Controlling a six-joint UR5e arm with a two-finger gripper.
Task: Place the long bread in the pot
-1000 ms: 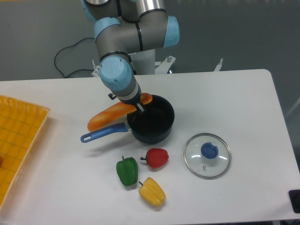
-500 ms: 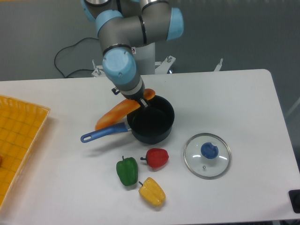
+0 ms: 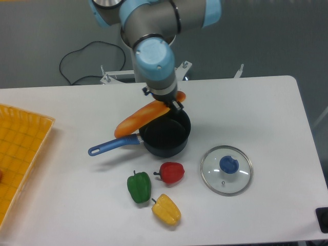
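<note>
Camera view, sweeping left to right, and no brand, label or writing is readable anywhere. Far left, a yellow mesh tray (image 3: 20, 148) sits on the white table (image 3: 266, 107). Next, the long bread (image 3: 141, 119) hangs tilted in the air, low end left, its upper end over the pot (image 3: 165, 136), whose blue handle points left. The gripper (image 3: 171, 102) is clamped on the long bread near its raised right end. In front lie a green pepper (image 3: 139, 187), yellow pepper (image 3: 166, 209) and red pepper (image 3: 172, 172). Right of those rests the glass lid (image 3: 226, 170) with its blue knob. Behind the table, grey floor and a black cable (image 3: 77, 56).
</note>
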